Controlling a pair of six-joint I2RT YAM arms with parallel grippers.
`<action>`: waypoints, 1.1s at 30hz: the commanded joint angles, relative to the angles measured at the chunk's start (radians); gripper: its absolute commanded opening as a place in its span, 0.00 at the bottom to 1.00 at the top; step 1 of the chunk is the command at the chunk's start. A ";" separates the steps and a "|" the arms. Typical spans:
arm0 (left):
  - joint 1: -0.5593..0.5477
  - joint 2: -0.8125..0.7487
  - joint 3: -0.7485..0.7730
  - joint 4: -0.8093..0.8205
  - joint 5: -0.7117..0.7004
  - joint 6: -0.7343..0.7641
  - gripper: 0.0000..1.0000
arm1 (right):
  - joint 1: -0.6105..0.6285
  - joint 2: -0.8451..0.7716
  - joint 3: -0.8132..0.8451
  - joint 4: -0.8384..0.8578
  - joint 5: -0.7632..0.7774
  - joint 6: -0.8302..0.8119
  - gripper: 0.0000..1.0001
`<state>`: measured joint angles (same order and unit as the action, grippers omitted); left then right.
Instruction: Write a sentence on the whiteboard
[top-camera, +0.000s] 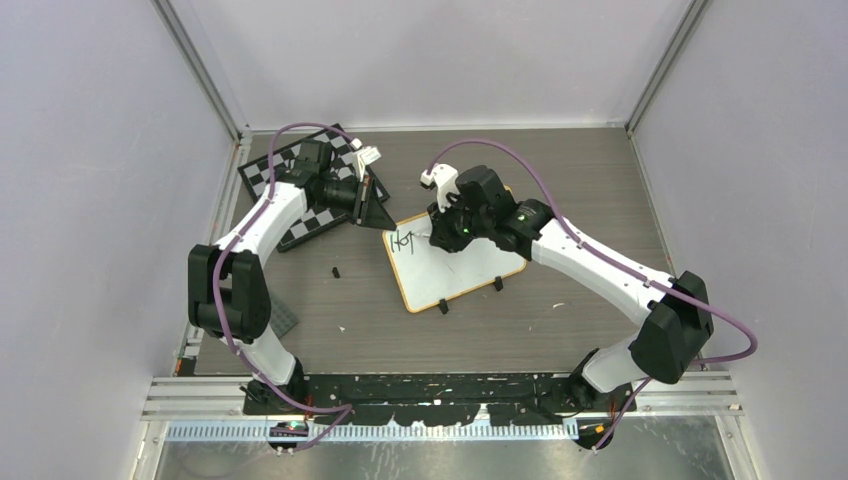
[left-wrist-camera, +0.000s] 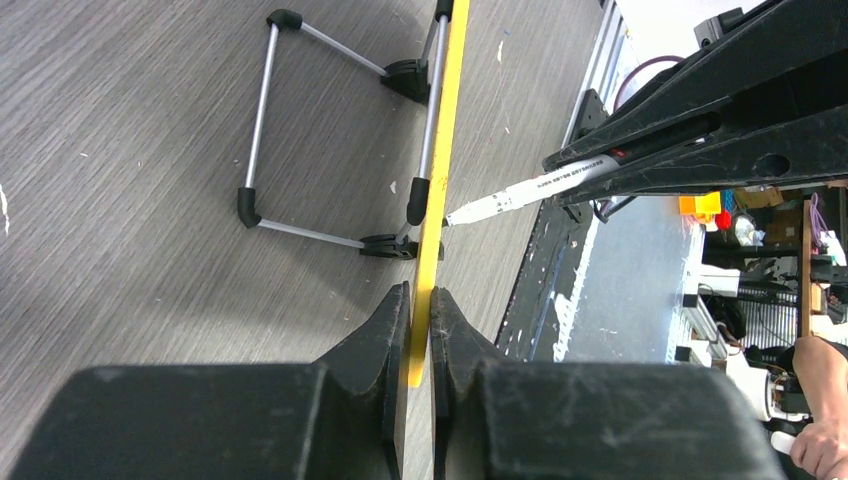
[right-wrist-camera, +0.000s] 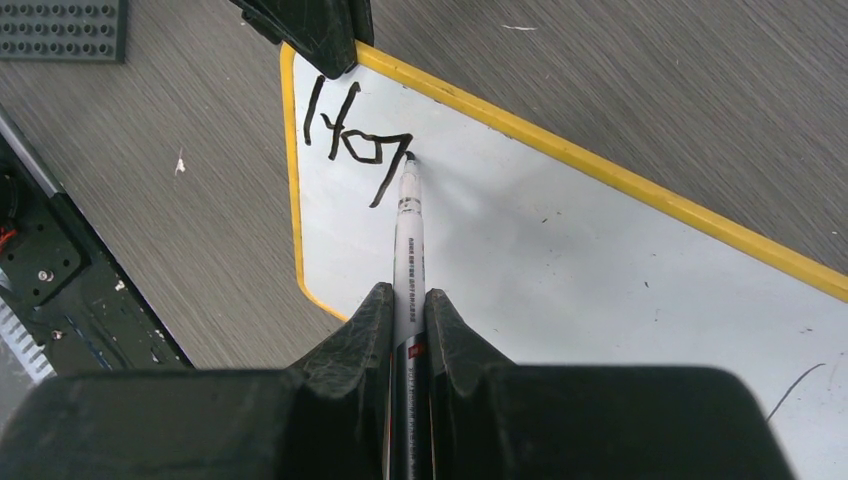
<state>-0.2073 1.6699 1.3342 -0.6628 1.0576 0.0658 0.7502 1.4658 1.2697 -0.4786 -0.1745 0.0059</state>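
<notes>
The whiteboard (top-camera: 465, 270) lies slightly tilted on the table's middle, with black letters (top-camera: 403, 240) near its left corner. In the right wrist view the white surface (right-wrist-camera: 560, 260) has a yellow rim, and the strokes (right-wrist-camera: 350, 125) read roughly "Ho7". My right gripper (right-wrist-camera: 408, 295) is shut on a white-and-black marker (right-wrist-camera: 410, 235), whose tip touches the board at the last stroke. My left gripper (left-wrist-camera: 420, 295) is shut on the board's yellow rim (left-wrist-camera: 440, 150), seen edge-on, at its far-left corner (top-camera: 385, 222). The marker (left-wrist-camera: 520, 195) also shows there.
The black-and-white chessboard (top-camera: 300, 190) lies under the left arm at the back left. A small black piece (top-camera: 335, 271) and a grey studded plate (top-camera: 285, 318) lie left of the board. A wire stand (left-wrist-camera: 262, 120) props the board from behind. Walls enclose the table.
</notes>
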 joint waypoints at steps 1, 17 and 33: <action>-0.015 0.020 0.020 -0.014 -0.028 0.014 0.00 | -0.017 -0.018 0.032 0.041 0.038 0.001 0.00; -0.015 0.031 0.030 -0.016 -0.029 0.014 0.00 | -0.015 -0.023 -0.018 0.011 -0.009 0.011 0.00; -0.015 0.024 0.025 -0.021 -0.028 0.021 0.00 | 0.021 0.002 0.013 0.003 0.000 0.000 0.00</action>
<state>-0.2073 1.6783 1.3415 -0.6685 1.0580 0.0662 0.7654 1.4754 1.2598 -0.4885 -0.1852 0.0067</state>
